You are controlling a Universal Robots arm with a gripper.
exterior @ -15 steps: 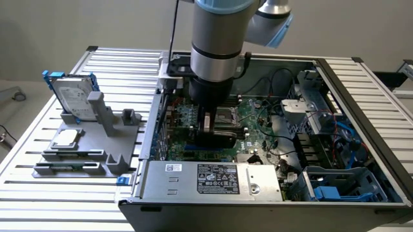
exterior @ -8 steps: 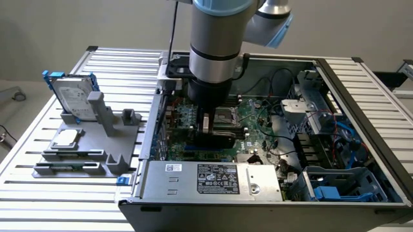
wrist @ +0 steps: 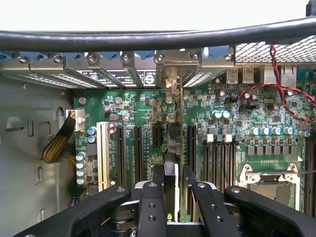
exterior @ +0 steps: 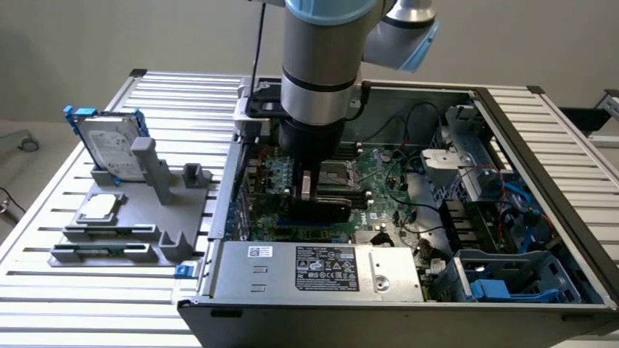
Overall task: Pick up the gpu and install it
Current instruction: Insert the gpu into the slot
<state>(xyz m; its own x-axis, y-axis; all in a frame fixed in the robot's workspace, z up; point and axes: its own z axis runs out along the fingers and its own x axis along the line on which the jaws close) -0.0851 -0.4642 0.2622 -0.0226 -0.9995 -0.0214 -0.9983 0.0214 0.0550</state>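
Gripper (wrist: 173, 172) clamped on the gpu (wrist: 171, 190), card edge-on over the motherboard (wrist: 232, 113) slots. Tight room: black slots (wrist: 138, 153) one side, CPU socket (wrist: 269, 180) the other.

A silver bench (exterior: 58, 290) of ribbed aluminium slats carries two things. A large open dark-grey metal computer case (exterior: 387, 326) lies on its side across the middle and the exterior view's right part, reaching the near edge. Just beside it, toward the exterior view's left edge, sits a grey plastic parts holder (exterior: 169, 250).
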